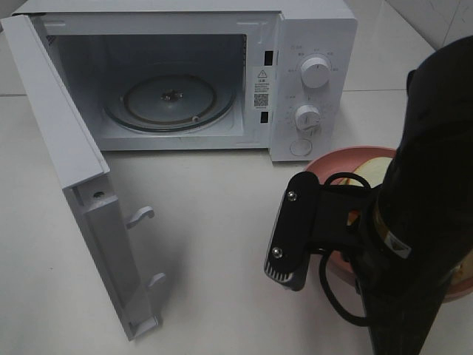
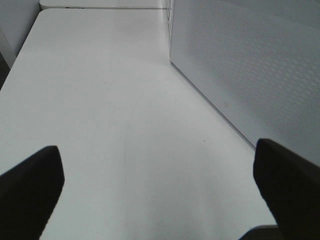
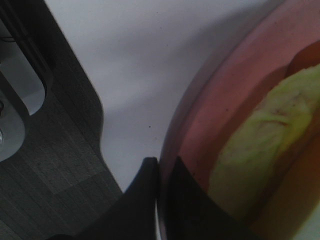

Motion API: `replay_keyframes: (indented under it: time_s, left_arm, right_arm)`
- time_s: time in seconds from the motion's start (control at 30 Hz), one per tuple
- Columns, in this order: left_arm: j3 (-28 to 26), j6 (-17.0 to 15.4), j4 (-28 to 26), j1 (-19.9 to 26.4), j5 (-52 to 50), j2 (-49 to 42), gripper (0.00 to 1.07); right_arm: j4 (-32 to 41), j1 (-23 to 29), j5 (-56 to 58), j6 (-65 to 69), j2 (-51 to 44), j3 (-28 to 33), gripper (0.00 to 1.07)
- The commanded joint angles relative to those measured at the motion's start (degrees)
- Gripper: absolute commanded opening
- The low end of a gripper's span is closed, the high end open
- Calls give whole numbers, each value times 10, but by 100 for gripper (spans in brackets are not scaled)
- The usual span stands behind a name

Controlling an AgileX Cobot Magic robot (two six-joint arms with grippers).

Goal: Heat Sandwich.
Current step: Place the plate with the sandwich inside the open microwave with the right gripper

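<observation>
The sandwich (image 1: 369, 174) lies on a round pink plate (image 1: 332, 157) at the right, in front of the microwave's control panel; my right arm covers most of it. Up close, its pale bread (image 3: 260, 145) shows on the plate (image 3: 225, 90). My right gripper (image 3: 161, 175) is shut on the plate's rim, one finger inside and one outside. My left gripper (image 2: 160, 195) is open over bare table, its dark fingers (image 2: 30, 190) wide apart with nothing between them. It does not show in the high view.
The white microwave (image 1: 314, 29) stands at the back, its door (image 1: 66, 148) swung fully open to the left. A glass turntable (image 1: 170, 100) sits inside. White table (image 1: 214, 222) lies in front. In the left wrist view the door's perforated panel (image 2: 250, 65) is close.
</observation>
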Motion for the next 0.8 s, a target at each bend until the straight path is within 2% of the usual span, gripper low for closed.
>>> replay_keyframes:
  time_s: [0.03,0.57,0.8]
  left_arm:
    - [1,-1,-3,1,-7,-13,98]
    - [1,-1,-3,1,-7,-13,98]
    - [1,-1,-3,1,-7,-13,98]
  right_arm:
    - [-14,2,-14,-69,-6,3,1]
    - [-14,2,-80,-283,-6,3,3]
    - [-14,2,-84,-317,-6,3,4]
